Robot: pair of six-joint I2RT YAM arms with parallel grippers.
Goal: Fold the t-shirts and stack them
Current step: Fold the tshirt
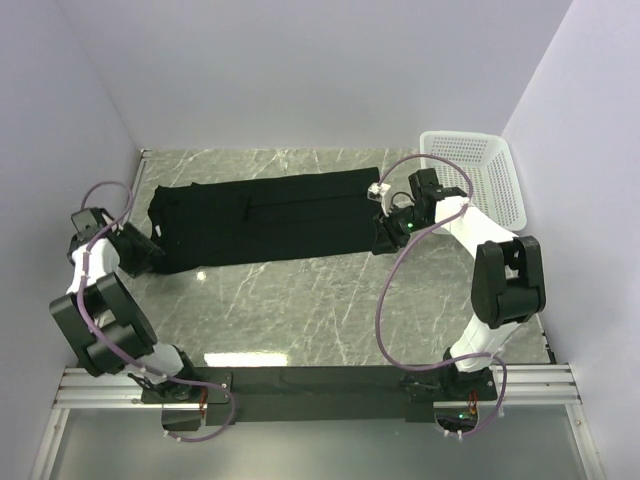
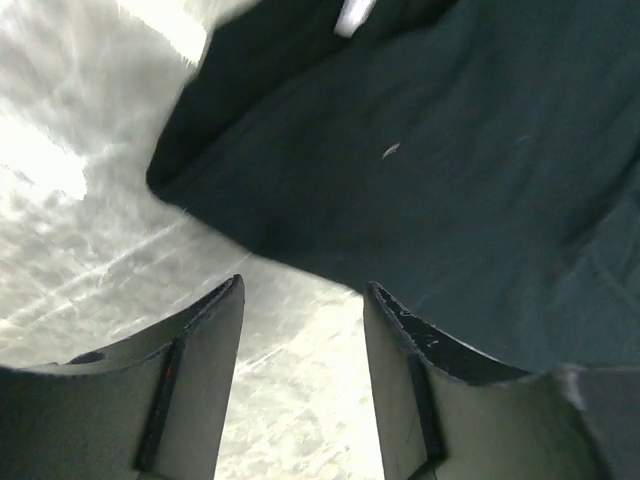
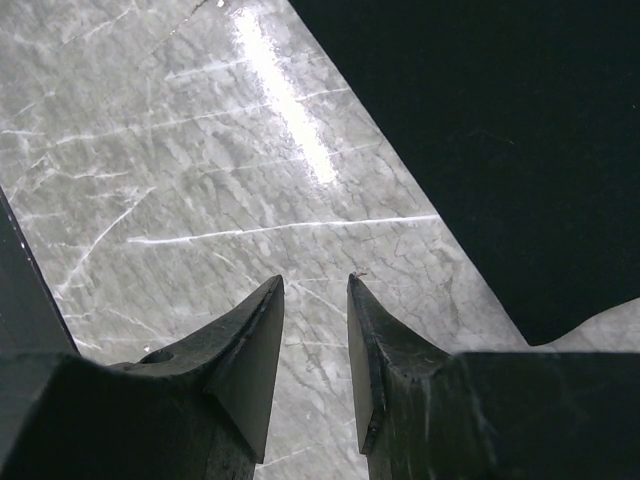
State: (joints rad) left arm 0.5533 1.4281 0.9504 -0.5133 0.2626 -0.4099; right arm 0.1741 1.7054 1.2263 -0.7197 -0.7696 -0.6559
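Across the far half of the marble table, the black t-shirt lies flat, folded lengthwise into a long band running left to right. Left gripper sits low at the band's left end, right by the cloth edge. Left wrist view: its two fingers stand apart with bare marble between them and nothing pinched. The shirt's rounded corner is just ahead of the tips; contact unclear. A small pale tag shows on the cloth at the top edge, blurred. Right gripper is low at the band's right end. Right wrist view: jaws parted by a narrow gap, only marble under it, holding nothing. The shirt's straight edge runs off to the upper left, apart from the tips. White perforated basket stands in the far right corner, beyond the right arm, apart from the shirt.
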